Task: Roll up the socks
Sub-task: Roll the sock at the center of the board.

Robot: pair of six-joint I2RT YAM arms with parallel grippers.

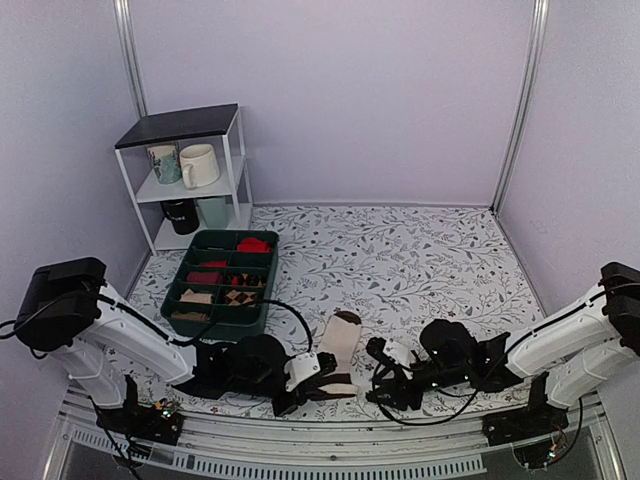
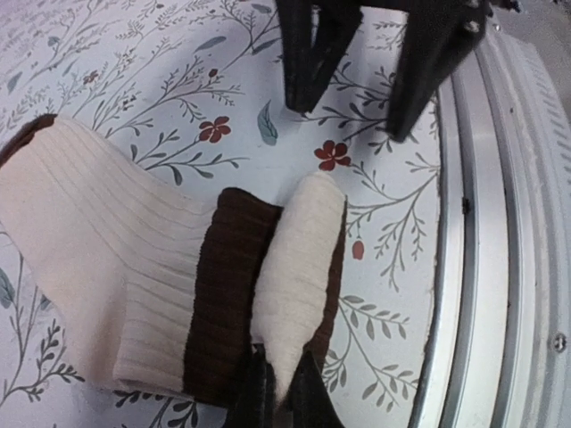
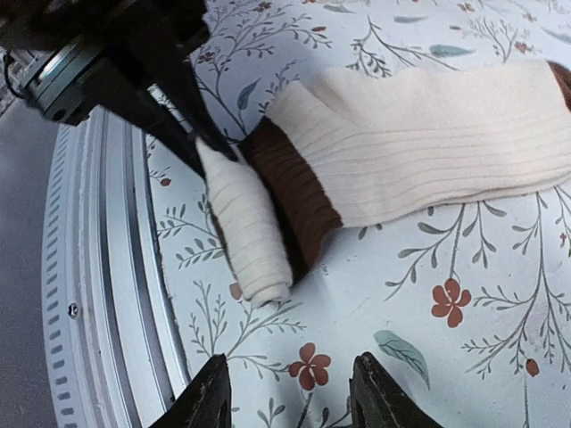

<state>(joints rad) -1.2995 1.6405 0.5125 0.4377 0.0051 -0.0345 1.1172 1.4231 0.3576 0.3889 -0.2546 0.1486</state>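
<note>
The socks (image 1: 340,343) lie flat near the table's front edge, cream with a dark brown band, their near end rolled into a small cream roll (image 3: 245,227). My left gripper (image 2: 277,399) is shut on one end of that roll (image 2: 299,259); in the top view it (image 1: 318,384) is at the socks' near end. My right gripper (image 3: 294,401) is open and empty, just short of the roll's other end, not touching it. In the top view it (image 1: 383,378) is right of the socks. The unrolled length (image 3: 428,143) stretches away, ending in a dark brown tip.
A green compartment bin (image 1: 262,300) with red and checked rolled socks stands left of centre. A white shelf rack (image 1: 236,160) with mugs is at the back left. The metal rail (image 2: 500,267) of the table's front edge runs right beside the roll.
</note>
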